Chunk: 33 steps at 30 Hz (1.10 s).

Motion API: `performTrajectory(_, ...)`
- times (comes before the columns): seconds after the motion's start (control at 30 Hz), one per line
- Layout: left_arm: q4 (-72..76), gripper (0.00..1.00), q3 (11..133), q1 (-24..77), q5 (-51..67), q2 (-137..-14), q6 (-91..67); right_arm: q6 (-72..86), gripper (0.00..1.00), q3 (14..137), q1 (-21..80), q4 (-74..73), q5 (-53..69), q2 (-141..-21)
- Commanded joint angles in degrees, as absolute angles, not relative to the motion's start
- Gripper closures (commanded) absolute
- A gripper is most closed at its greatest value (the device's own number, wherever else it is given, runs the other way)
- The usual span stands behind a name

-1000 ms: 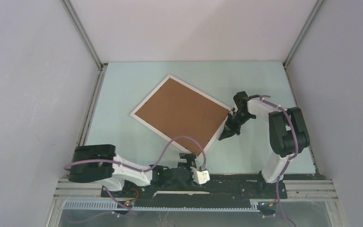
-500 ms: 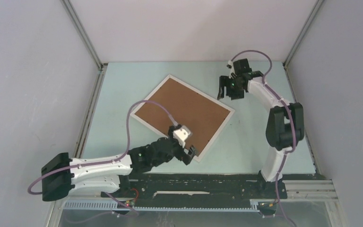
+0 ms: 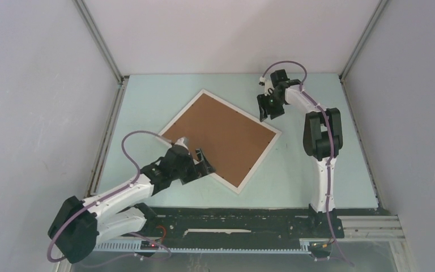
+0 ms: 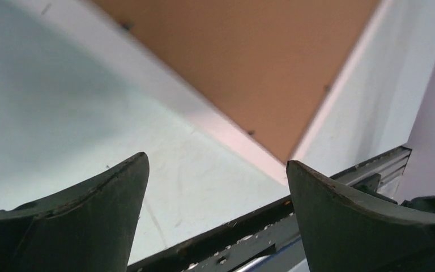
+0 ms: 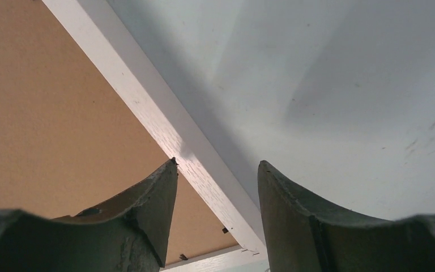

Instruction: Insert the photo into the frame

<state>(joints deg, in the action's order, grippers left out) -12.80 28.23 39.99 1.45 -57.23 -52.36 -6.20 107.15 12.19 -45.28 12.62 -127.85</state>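
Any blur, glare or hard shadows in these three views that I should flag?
Top external: even, diffuse light, sharp, no glare on the frame. Left wrist: soft focus, the frame's near edge smeared and slightly pinkish. Right wrist: sharper, the grain on the frame's rail is readable, and broad soft shadows lie across the table.

Pale grey walls (image 3: 34, 113) enclose a light blue-green table (image 3: 147, 102), apparently evenly lit.

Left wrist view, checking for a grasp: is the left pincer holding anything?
No, the left pincer is wide open, with only the table and an edge of the frame showing between its fingers.
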Motion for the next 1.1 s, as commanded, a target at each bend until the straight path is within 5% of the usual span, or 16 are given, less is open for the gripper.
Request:
performTrajectory(0.0, -9.57, 0.0, 22.13, 35.66, 10.57, -60.25, -66.91, -8.49, 0.4, 105.51, 11.36, -46.36, 14.86, -127.66)
performTrajectory(0.37, -3.86, 0.0, 26.45, 29.68, 11.46, -71.47, -74.4, -5.25, 0.46, 99.82, 11.72, -45.28, 16.01, -125.99)
performTrajectory(0.6, -0.72, 0.0, 24.8, 26.89, 12.57, -73.13, -77.47, -0.24, 1.0, 97.2, 13.6, -45.71, 12.1, -122.98)
performTrajectory(0.9, -2.55, 0.0, 19.19, 24.96, 10.27, -68.07, -74.05, 5.18, 1.0, 95.03, 14.54, -51.39, 11.72, -114.85)
performTrajectory(1.07, 1.34, 0.0, 16.94, 24.87, 8.86, -65.22, -75.93, 3.88, 0.67, 89.01, 19.93, -46.46, 11.38, -107.53)
